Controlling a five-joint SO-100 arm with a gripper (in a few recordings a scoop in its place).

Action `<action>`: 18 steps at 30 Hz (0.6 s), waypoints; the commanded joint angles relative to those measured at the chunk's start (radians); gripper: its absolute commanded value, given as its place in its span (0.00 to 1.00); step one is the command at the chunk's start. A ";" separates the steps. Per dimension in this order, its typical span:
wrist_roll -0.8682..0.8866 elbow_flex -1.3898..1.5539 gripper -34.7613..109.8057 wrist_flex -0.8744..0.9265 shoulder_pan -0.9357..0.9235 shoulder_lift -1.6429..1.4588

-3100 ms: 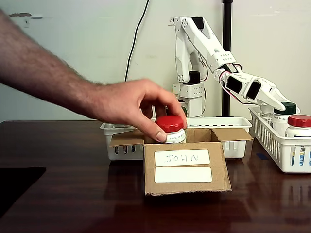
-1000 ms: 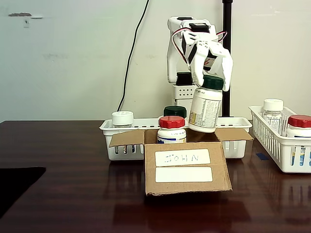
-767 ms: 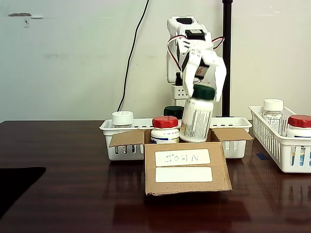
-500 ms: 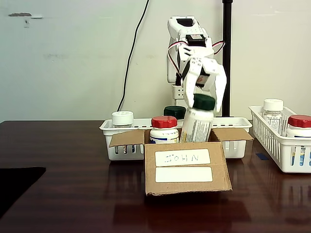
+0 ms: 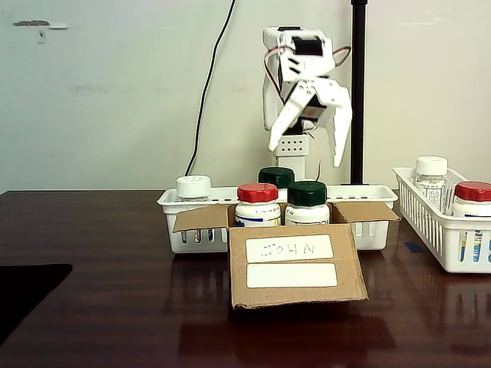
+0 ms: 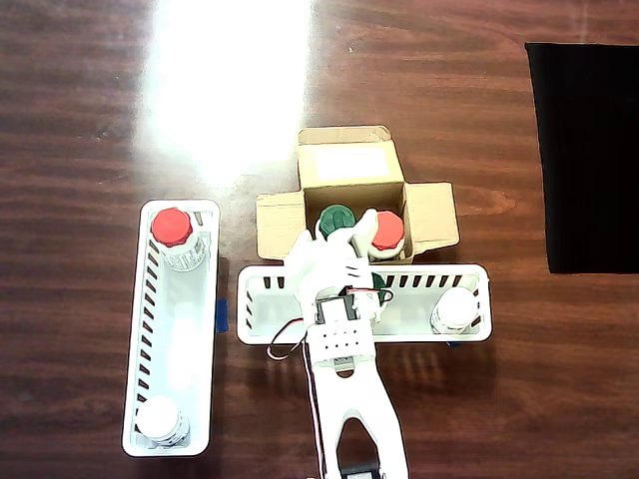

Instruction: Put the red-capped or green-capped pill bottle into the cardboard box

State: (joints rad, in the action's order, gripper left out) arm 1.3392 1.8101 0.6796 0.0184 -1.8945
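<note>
The cardboard box [image 5: 295,295] [image 6: 349,165] stands mid-table with its flaps spread and "JOHN" on its upper label. Two pill bottles stand upright inside it: a red-capped one [image 5: 258,203] [image 6: 386,231] and a green-capped one [image 5: 307,202] [image 6: 335,219]. My white gripper [image 5: 304,155] [image 6: 349,232] hangs open above the green-capped bottle, with clear air between fingertips and cap. Nothing is held between the fingers.
Behind the box a white basket [image 5: 360,192] [image 6: 439,267] holds another green-capped bottle [image 5: 276,175] and a white-capped one [image 5: 193,187] [image 6: 454,309]. A second basket [image 5: 441,230] [image 6: 170,329] holds a red-capped bottle [image 5: 473,196] [image 6: 172,228] and a white-capped bottle [image 5: 430,175] [image 6: 160,419]. A black mat [image 6: 584,150] lies apart.
A person's hand set the red-capped bottle in the box and left. My gripper lowered the green-capped bottle into the box, let go, opened and rose.
</note>
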 commanded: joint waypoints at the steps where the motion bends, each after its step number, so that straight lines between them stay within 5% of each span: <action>1: 0.054 -0.061 0.65 0.161 -0.006 -0.153; 8: 0.074 0.020 0.18 0.377 -0.003 -0.279; 12: 0.094 0.126 0.28 0.491 -0.006 -0.440; 18: 0.114 0.377 0.24 0.578 0.011 -0.834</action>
State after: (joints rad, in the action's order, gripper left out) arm 1.4435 2.1000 1.2210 0.0092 -2.4743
